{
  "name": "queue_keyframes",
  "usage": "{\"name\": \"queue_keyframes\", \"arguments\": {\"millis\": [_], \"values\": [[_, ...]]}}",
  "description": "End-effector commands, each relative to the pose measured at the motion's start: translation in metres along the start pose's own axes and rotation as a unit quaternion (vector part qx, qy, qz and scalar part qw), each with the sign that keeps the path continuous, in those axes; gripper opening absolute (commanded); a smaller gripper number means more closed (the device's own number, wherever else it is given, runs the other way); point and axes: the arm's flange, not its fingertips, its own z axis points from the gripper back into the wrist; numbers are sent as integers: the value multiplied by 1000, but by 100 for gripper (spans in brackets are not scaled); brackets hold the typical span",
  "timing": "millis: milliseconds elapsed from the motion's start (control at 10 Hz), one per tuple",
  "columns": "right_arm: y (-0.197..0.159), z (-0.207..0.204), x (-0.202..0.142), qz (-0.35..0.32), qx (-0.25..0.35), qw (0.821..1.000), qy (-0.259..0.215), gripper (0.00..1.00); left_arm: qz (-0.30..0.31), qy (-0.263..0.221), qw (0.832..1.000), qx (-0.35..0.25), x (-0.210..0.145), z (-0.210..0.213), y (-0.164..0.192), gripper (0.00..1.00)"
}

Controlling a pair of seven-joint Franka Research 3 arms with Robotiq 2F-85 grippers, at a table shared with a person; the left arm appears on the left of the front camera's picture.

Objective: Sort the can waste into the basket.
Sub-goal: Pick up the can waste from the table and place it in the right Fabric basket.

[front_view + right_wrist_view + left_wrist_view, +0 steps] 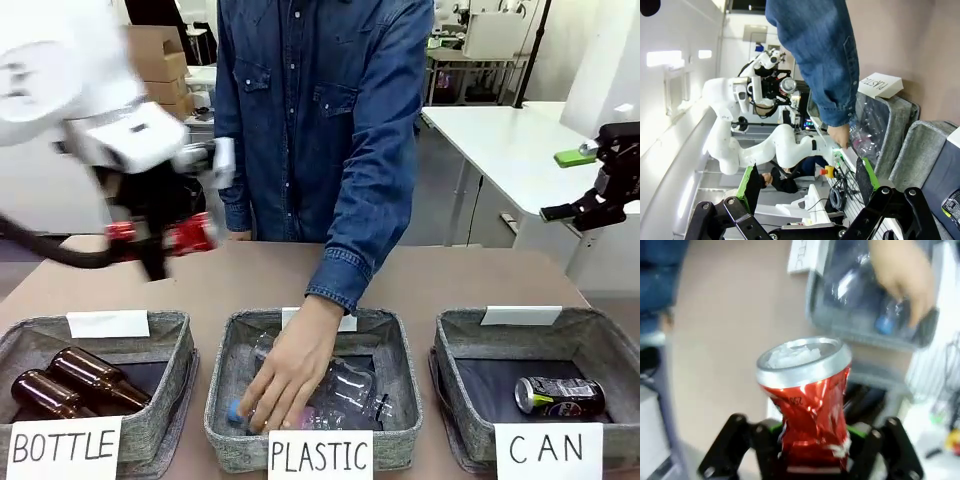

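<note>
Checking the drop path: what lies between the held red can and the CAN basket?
In the front view, the PLASTIC basket with the person's hand in it lies between the red can, held in the left gripper, and the CAN basket.

front: faces person [300,110] | wrists: near tools | shared: PLASTIC basket [225,400]

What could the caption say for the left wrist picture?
The left gripper holds a dented red metal can above the brown table, near the person's hand.

The left gripper [160,235] is raised at ten o'clock, fingers [767,440] clamped; the right gripper [612,175] hangs at three o'clock, fingers [747,182] apart.
</note>
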Motion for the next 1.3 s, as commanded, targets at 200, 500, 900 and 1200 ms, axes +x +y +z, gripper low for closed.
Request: {"name": "queue_keyframes", "arguments": {"millis": [200,500,900,1200], "values": [[0,2,-2,9,1,1000,4,100,14,3,997,80,-146,7,-105,0],[0,2,-2,9,1,1000,4,100,16,-40,995,85,-106,8,-79,0],[0,2,-2,9,1,1000,4,100,-116,-66,991,22,77,10,20,0],[49,102,-41,66,-145,978,-137,100,-192,-102,976,20,249,-5,40,0]]}}
